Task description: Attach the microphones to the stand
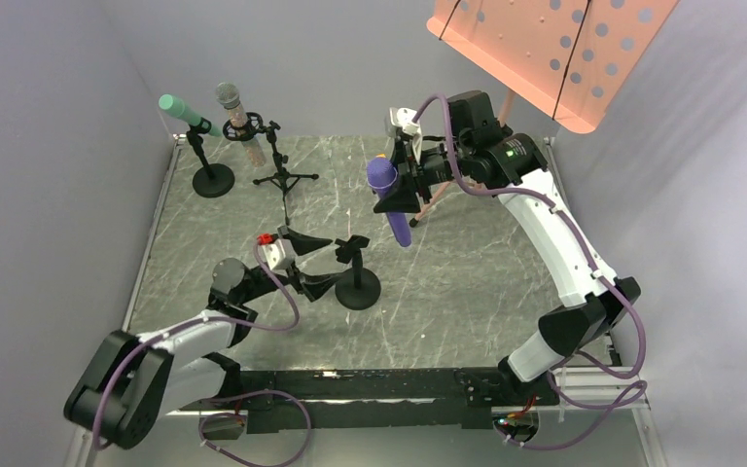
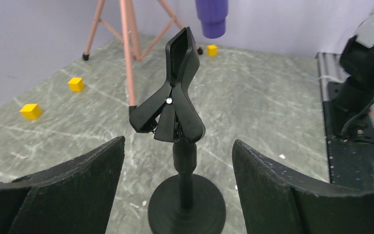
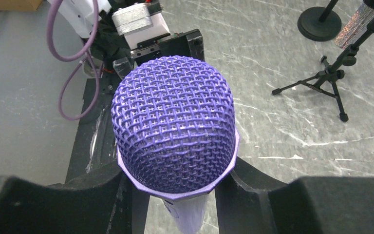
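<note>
Black wedge-shaped fingers (image 2: 73,185) of the left gripper (image 2: 178,144) fill the bottom of the left wrist view. They stand apart on either side of a small black round-based stand (image 2: 185,204), touching neither its pole nor its base. The stand's black spring clip (image 2: 175,97) sits at the top of the pole, tilted, with nothing in it.

From above, at far left, a teal-green stick microphone (image 1: 183,110) sits tilted in the clip of a black round-based stand (image 1: 212,180). Just to its right, a glittery pinkish-tan microphone with a silver mesh head (image 1: 235,112) is held in a black tripod stand (image 1: 285,177).

Nearer the arms, the left gripper (image 1: 331,261) lies low over the grey-green marbled tabletop (image 1: 467,282), just left of the third stand (image 1: 358,287).

Right of that and higher, a purple microphone (image 1: 389,199) hangs in the air, mesh head up and tail down. The right gripper (image 1: 399,180) is clamped on it. In the right wrist view the purple mesh head (image 3: 175,126) stands just above the closed fingers (image 3: 272,204).

Three small yellow cubes (image 2: 31,111) lie on the table near the pink legs (image 2: 126,48) of a salmon perforated music stand (image 1: 554,49) at the back right.
</note>
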{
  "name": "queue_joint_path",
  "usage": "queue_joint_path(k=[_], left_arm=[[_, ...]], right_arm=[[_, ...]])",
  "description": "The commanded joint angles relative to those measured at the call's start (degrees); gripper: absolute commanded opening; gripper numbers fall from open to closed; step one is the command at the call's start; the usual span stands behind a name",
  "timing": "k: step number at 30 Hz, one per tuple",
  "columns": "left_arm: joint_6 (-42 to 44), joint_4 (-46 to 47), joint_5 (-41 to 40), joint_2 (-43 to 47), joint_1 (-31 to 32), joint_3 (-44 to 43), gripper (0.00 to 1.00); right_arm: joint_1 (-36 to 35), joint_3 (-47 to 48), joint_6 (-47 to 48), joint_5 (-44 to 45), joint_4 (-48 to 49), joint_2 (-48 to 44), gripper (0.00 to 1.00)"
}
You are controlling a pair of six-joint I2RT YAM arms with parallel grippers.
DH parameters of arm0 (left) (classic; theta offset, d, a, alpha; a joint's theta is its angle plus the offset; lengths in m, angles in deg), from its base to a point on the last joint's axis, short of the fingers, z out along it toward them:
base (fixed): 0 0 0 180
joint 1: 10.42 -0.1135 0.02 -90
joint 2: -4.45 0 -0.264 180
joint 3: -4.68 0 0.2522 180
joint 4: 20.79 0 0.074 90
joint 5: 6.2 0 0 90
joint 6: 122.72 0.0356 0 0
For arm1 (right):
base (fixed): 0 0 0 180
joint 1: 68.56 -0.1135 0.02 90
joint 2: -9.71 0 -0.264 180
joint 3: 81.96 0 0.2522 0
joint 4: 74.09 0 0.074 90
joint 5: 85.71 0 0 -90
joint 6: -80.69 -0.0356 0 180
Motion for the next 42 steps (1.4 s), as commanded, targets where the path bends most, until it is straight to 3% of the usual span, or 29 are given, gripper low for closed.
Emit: queue_joint_path(k=[1,12,20,36,38,41,42], left_arm=[[-10.1,21.3,12.2,-6.6,-3.0,-1.4,0.84],[-10.3,24.9,12.0,-14.5,-3.1,-6.1,0.8],[-11.0,26.1,14.1,-17.4,-3.1,-6.7,0.71],[-2.8,13.2,12.4,-15.1,-2.0,-7.8,0.64],[-2.5,12.1,12.4,-15.0,-2.0,-8.0,0.58],[-2.7,10.3,12.5,-15.1,-2.0,-9.1,0.37],[-3.2,10.6,12.4,-15.3,-1.9,-9.2,0.35]], right_arm=[[-0.5,3.0,2.0,-1.1,-0.8,0.0,0.07],[-2.5,4.7,2.0,-1.9,-1.8,3.1,0.07],[-3.6,6.6,2.0,-1.7,-2.6,5.1,0.07],[-4.5,8.2,1.7,-1.5,-3.1,6.9,0.07],[-4.7,8.4,1.7,-1.6,-3.2,7.3,0.07],[-4.8,8.4,1.8,-1.5,-3.3,7.6,0.07],[-5.0,8.4,1.9,-1.4,-3.3,7.6,0.07]])
